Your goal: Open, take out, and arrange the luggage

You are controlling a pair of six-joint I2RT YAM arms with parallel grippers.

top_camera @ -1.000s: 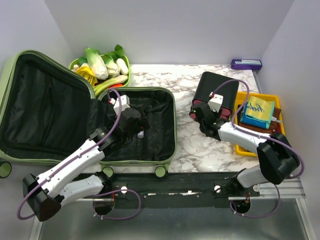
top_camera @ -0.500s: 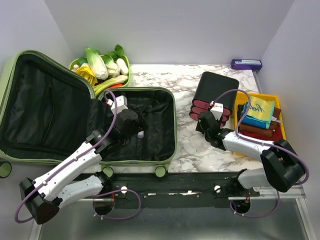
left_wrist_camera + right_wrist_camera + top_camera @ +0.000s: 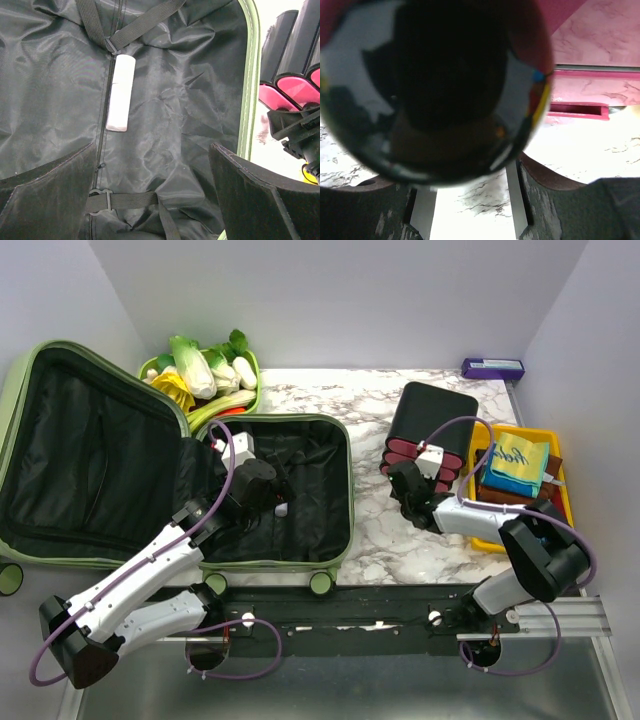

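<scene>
Left end effector (image 3: 152, 150), jaws wide apart, hangs over the open luggage (image 3: 248, 80); white tube (image 3: 120, 93) lies just ahead-left, long axis pointing away.

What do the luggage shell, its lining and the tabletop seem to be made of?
Shell: probably hard plastic, matte sage green; the rim looks rigid and smooth.
Lining: thin black synthetic fabric, slight sheen, creased.
Tabletop: marble look, white with grey veins; stone or printed laminate, cannot tell.
</scene>
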